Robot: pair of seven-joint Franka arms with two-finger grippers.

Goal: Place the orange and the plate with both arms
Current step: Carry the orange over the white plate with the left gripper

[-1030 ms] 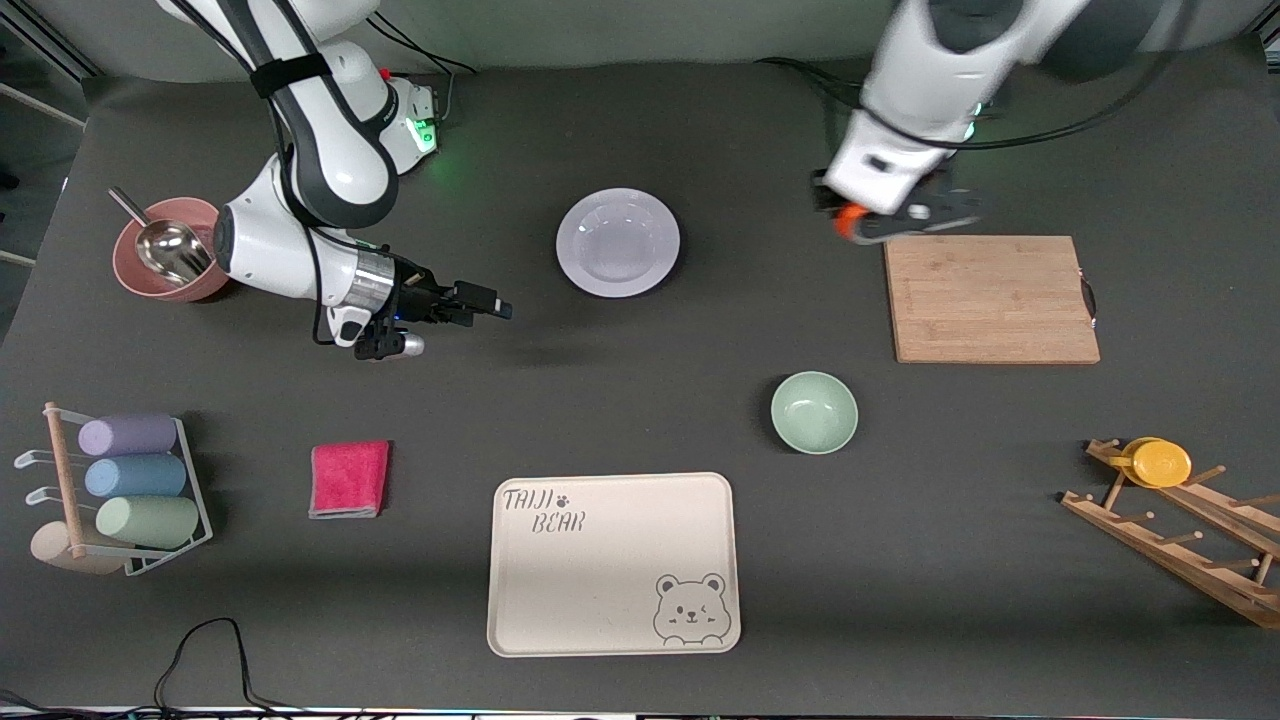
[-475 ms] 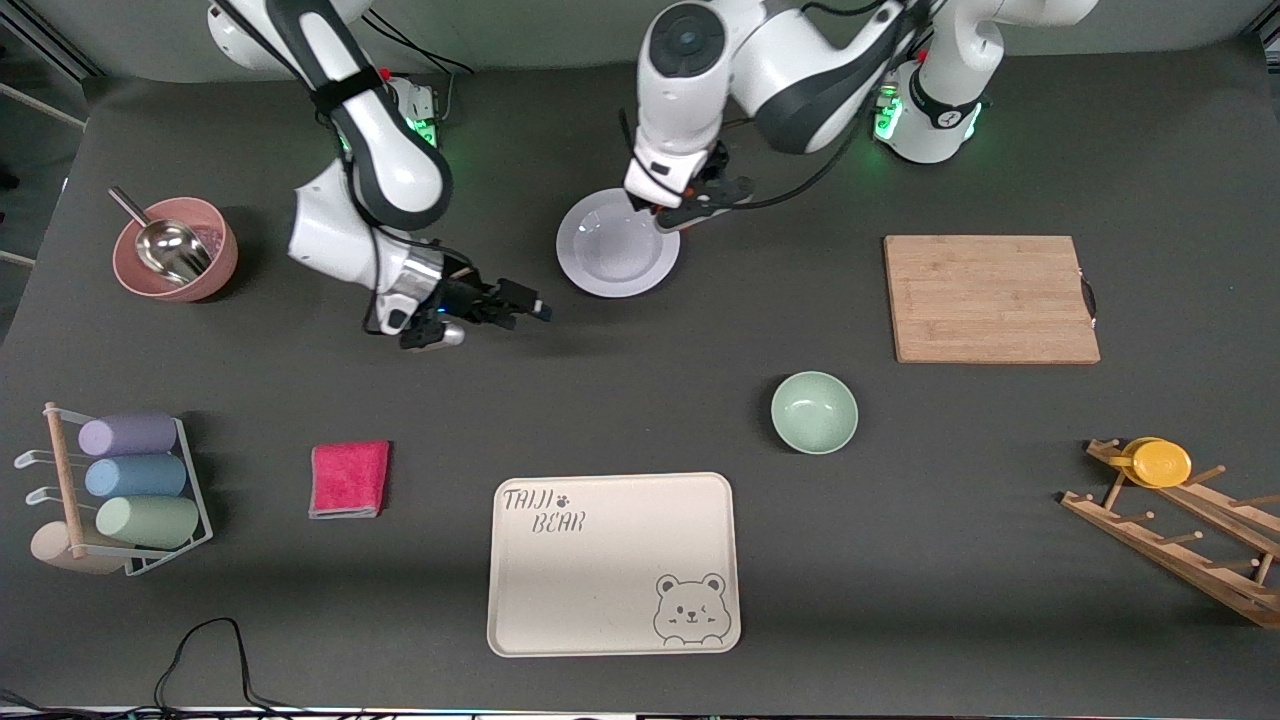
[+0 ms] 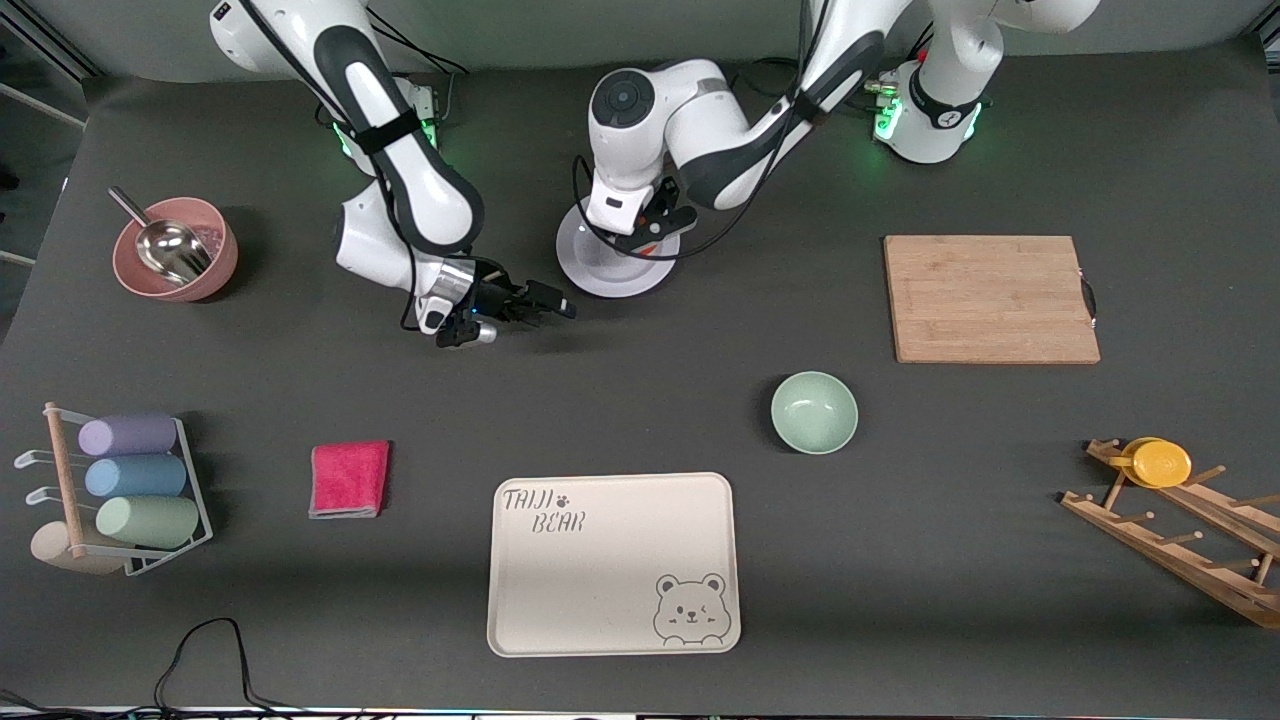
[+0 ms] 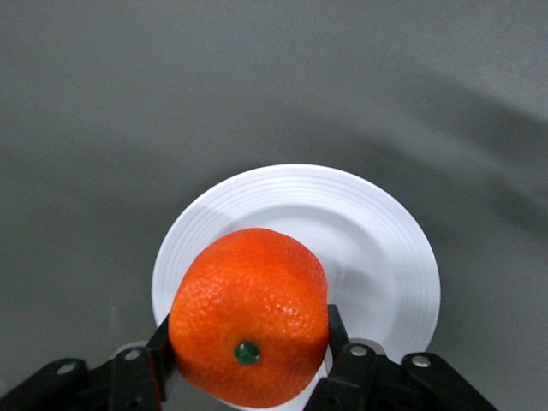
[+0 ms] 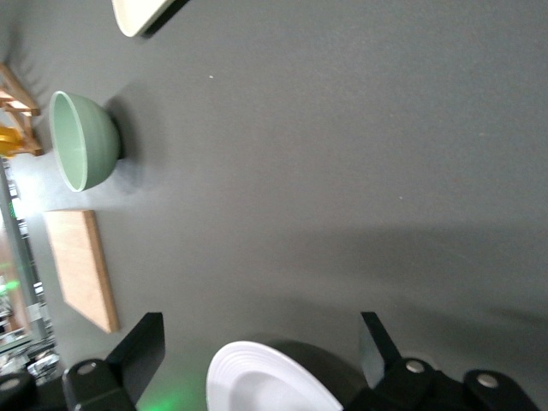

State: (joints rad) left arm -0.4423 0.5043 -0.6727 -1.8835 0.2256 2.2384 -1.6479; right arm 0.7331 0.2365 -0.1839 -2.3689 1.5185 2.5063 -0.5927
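Observation:
The orange [image 4: 248,317] is bright and dimpled with a green stem dot, and my left gripper [image 4: 248,342] is shut on it, one black finger on each side. It hangs just over the white plate [image 4: 368,248]. In the front view the left gripper [image 3: 645,238] covers part of the plate [image 3: 610,278], which lies on the dark mat near the robots' bases. My right gripper [image 3: 560,303] is open and low beside the plate, toward the right arm's end. Its wrist view shows the plate's rim [image 5: 257,381] between the spread fingers [image 5: 145,342], not touching them.
A bamboo cutting board [image 3: 990,298] lies toward the left arm's end. A pale green bowl [image 3: 814,412] and a beige bear tray [image 3: 612,565] sit nearer the camera. A pink bowl with a scoop [image 3: 175,250], a pink cloth [image 3: 349,478], a roll rack [image 3: 130,480] and a wooden rack [image 3: 1180,530] stand around.
The left arm has carried the orange from beside the cutting board to over the plate. The right gripper has moved closer to the plate, still open.

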